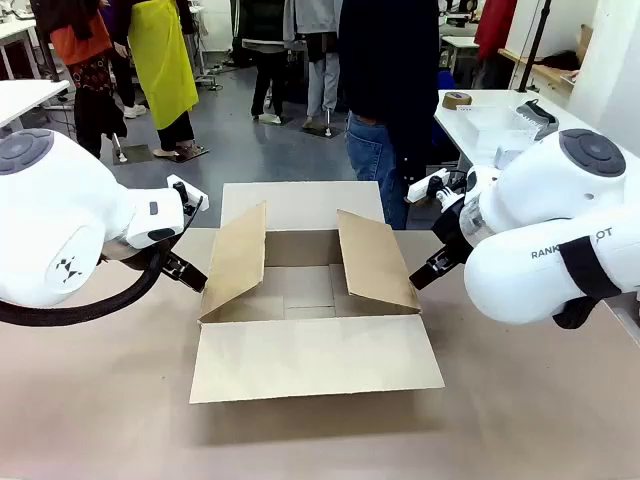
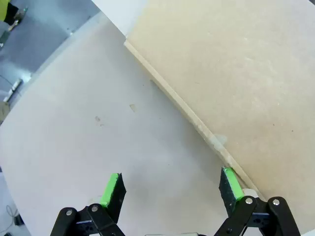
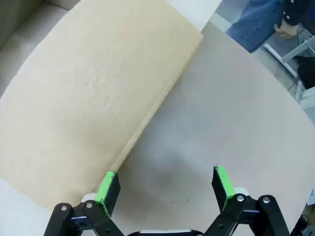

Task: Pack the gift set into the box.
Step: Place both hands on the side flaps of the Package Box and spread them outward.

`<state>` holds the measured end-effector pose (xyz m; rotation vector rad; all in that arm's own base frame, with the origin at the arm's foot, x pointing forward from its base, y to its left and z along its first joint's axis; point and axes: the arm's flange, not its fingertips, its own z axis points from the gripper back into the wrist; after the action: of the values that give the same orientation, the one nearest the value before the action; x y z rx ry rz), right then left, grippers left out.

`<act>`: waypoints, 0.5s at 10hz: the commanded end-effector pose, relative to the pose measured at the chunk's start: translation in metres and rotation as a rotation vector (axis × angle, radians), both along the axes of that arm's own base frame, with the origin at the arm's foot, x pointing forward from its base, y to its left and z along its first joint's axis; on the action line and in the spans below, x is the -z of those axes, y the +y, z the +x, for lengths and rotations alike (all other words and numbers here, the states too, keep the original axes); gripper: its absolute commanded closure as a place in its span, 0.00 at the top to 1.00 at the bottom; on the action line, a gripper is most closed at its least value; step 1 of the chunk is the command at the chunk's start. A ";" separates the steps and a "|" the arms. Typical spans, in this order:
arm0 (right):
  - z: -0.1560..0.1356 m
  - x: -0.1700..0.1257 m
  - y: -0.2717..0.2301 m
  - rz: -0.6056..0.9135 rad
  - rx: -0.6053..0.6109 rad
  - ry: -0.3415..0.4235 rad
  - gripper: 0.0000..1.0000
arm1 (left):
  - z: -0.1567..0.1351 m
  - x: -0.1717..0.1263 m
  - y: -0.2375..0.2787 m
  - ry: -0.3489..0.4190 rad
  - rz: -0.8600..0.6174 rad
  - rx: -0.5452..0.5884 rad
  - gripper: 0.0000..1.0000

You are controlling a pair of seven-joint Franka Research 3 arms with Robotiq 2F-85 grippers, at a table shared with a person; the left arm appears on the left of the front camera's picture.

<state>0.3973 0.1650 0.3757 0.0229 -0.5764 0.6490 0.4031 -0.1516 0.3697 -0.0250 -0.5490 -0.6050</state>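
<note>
Box [image 1: 315,358] lies flat on the surface, directly between the two end effectors, with the near and far flaps spread, the left and right flaps leaning inward and its floor bare. The left end effector [image 2: 171,186] is wide open and holds nothing; one green pad sits right at the edge of the left flap [image 1: 235,262], though contact cannot be confirmed. The right end effector [image 3: 165,186] is equally wide open and empty, with one pad just beside the edge of the right flap [image 1: 375,262]. Corrugated card like this should be light and stiff across a panel, yet the flaps will hinge and spring back, so a pinch on a flap's thin free edge looks the sensible hold. What appears to be the gift set [image 1: 487,125], a pale translucent tray, rests well beyond the right end effector on a separate white table. It is probably light, smooth and a little flexible, best taken by its long rim and kept level. The surface [image 1: 100,420] is matte beige and bare around the box. A person [image 1: 385,100] stands at its far side, with others farther back in an open workroom.
</note>
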 end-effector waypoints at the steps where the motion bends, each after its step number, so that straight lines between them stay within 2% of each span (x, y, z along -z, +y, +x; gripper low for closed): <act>1: 0.000 0.000 0.000 0.000 0.000 0.000 1.00 | 0.000 0.000 0.000 -0.001 0.000 0.000 1.00; 5: 0.000 0.000 0.000 0.000 0.000 0.000 1.00 | 0.000 0.000 0.000 -0.001 0.000 0.000 1.00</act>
<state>0.3974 0.1649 0.3758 0.0223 -0.5766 0.6494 0.4031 -0.1515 0.3697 -0.0249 -0.5490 -0.6049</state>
